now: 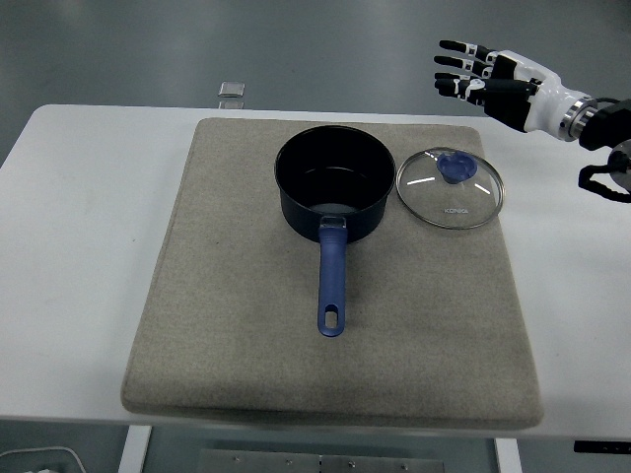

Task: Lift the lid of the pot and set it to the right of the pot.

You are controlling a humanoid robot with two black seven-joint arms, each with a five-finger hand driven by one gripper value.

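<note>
the right hand (493,81) hangs with fingers released above the lid (450,188); dropping carelessly could knock it against the pot (334,184).

Probably a lab: white table (79,197), grey floor (296,39).

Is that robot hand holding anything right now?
No. The right hand is open in the air, holding nothing; the lid lies on the mat beside the pot.

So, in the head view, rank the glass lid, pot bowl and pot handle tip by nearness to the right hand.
From the right hand:
1. Glass lid, on the mat just below the hand.
2. Pot bowl, left of the lid.
3. Pot handle tip, toward the table's near edge.
</note>
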